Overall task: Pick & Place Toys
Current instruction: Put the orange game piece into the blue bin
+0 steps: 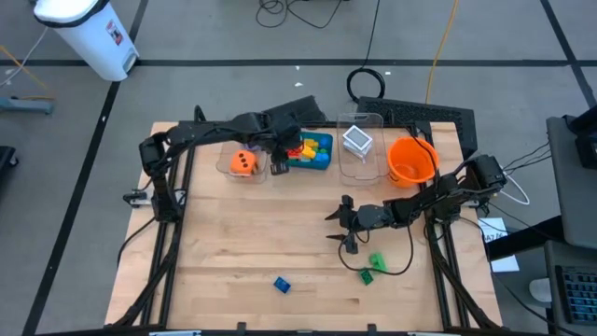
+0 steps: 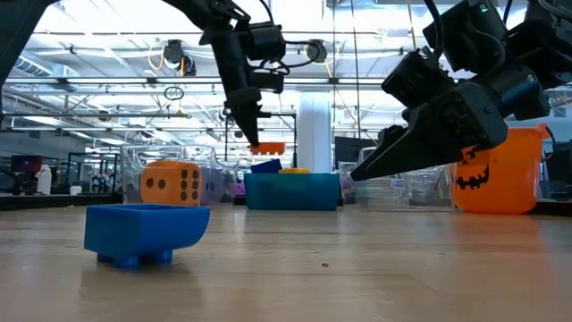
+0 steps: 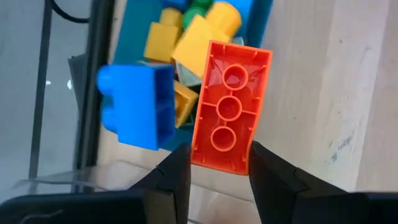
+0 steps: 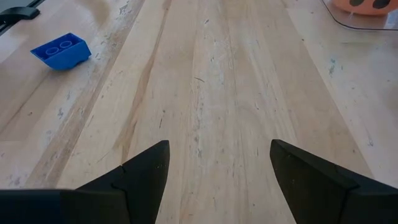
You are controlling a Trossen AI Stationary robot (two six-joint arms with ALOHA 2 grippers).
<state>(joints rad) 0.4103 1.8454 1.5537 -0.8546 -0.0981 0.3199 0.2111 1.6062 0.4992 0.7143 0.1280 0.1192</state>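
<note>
My left gripper (image 3: 219,167) is shut on an orange brick (image 3: 229,106) just above the teal tray (image 1: 323,161) at the table's far side. The tray holds yellow, blue and green bricks (image 3: 186,43). Near the front edge a blue brick (image 1: 282,284) rests on the table, hollow side up. Two green bricks (image 1: 372,268) lie at the front right. An orange dotted die (image 1: 243,163) sits in a clear bin. My right gripper (image 1: 339,224) hovers open over bare wood at mid-table, nothing between its fingers. My left gripper pinches the orange brick between its two fingers, on the two long sides at one end (image 3: 214,158). The fingers slant down from above and lie along the brick. The brick is lifted clear over the tray, its hollow underside turned toward the wrist.
An orange pumpkin-face bowl (image 1: 410,161) stands at the far right. Beside it, a clear bin (image 1: 359,161) holds a white item (image 1: 356,140). Bare wood (image 1: 252,243) spreads across the table's middle and front left. Cables (image 1: 401,257) trail beside my right arm.
</note>
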